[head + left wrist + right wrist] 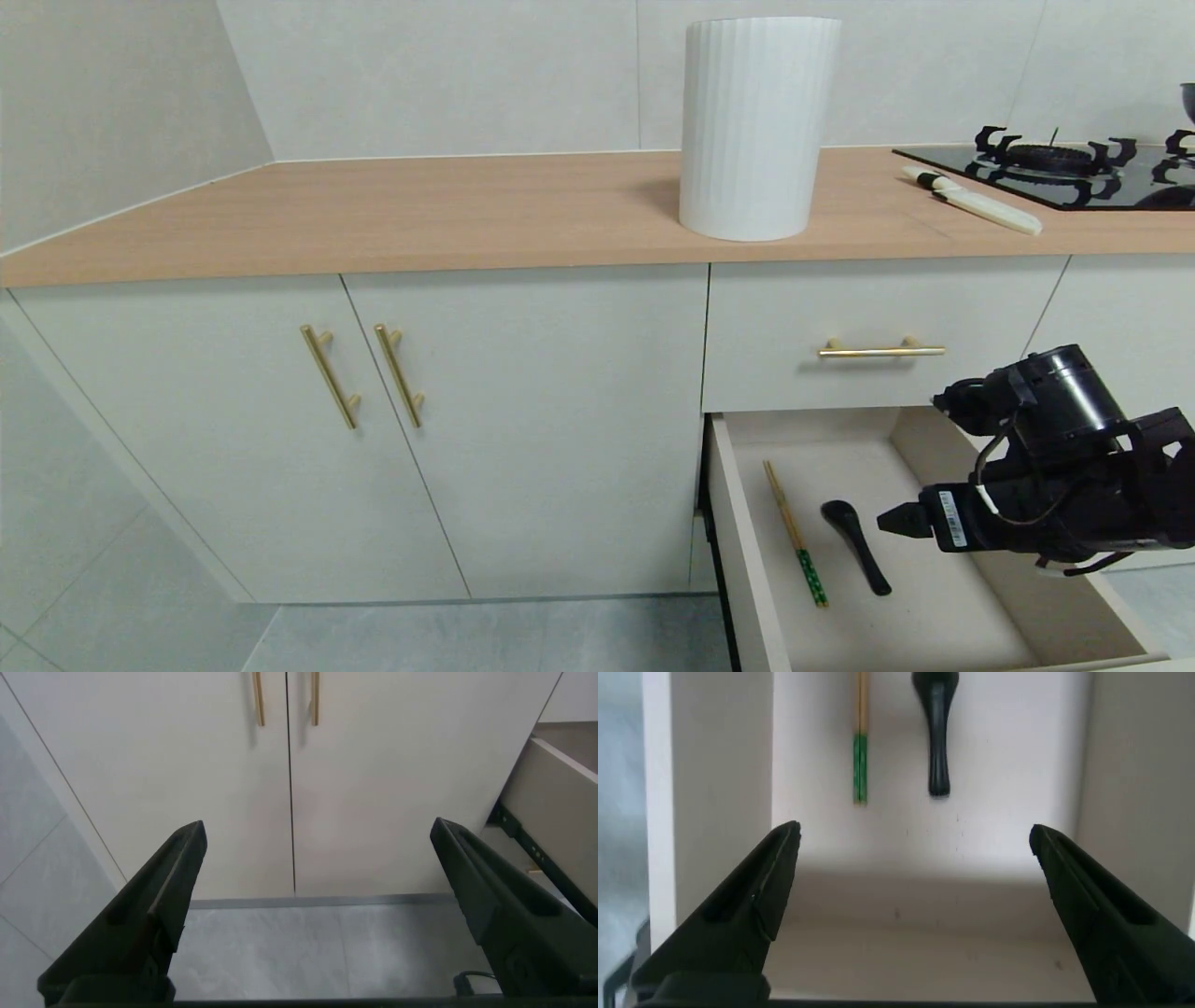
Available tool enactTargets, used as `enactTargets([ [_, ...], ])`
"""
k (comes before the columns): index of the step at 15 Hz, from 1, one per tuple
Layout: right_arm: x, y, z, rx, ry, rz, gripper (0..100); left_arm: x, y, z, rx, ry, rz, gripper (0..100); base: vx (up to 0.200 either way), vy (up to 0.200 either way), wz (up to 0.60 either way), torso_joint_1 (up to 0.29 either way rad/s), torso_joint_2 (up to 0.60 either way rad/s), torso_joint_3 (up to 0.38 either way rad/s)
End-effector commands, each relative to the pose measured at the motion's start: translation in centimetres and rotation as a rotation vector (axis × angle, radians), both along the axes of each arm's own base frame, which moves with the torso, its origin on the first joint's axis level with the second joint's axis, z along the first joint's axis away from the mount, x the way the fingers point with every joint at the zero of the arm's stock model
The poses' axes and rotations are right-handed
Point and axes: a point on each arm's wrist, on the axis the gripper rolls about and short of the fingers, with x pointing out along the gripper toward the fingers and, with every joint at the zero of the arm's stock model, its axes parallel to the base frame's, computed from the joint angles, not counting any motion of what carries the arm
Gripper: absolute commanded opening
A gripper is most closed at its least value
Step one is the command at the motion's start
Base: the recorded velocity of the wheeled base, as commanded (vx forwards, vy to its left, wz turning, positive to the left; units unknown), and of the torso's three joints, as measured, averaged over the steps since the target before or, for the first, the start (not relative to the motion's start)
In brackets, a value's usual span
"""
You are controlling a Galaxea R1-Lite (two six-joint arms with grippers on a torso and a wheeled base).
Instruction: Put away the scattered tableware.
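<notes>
The lower drawer at the bottom right stands pulled out. Inside it lie a pair of wooden chopsticks with green ends and a black spoon, side by side. From the right wrist view, the chopsticks and the spoon rest on the drawer floor beyond my right gripper, which is open and holds nothing. That right gripper hovers over the right part of the drawer. A white knife lies on the countertop by the stove. My left gripper is open, low before the cabinet doors.
A tall white ribbed container stands on the wooden countertop. A black gas hob is at the back right. A closed drawer with a gold handle sits above the open one. Grey tiled floor lies below the doors.
</notes>
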Motion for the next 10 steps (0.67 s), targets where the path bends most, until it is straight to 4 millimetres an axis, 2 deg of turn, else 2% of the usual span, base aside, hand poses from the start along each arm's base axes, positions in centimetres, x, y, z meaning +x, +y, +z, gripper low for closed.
enactTargets([
  [1, -0.5, 0.1, 0.5, 0.006, -0.002, 0.017, 100, 0.0, 0.0, 0.0, 0.000, 0.000, 0.000, 100, -0.200, 0.000, 0.00, 0.002, 0.00, 0.002],
  [4, -1.2, 0.0, 1.2, 0.041, -0.015, 0.056, 100, 0.0, 0.0, 0.0, 0.000, 0.000, 0.000, 100, -0.200, 0.000, 0.00, 0.009, 0.00, 0.001],
  [7, -1.5, -0.1, 1.6, 0.038, -0.022, 0.060, 100, 0.0, 0.0, 0.0, 0.000, 0.000, 0.000, 100, 0.000, 0.000, 0.00, 0.000, 0.00, 0.000],
  [10, -2.8, -0.4, 2.0, -0.019, 0.062, 0.120, 100, 0.0, 0.0, 0.0, 0.000, 0.000, 0.000, 100, 0.000, 0.000, 0.00, 0.000, 0.00, 0.000],
])
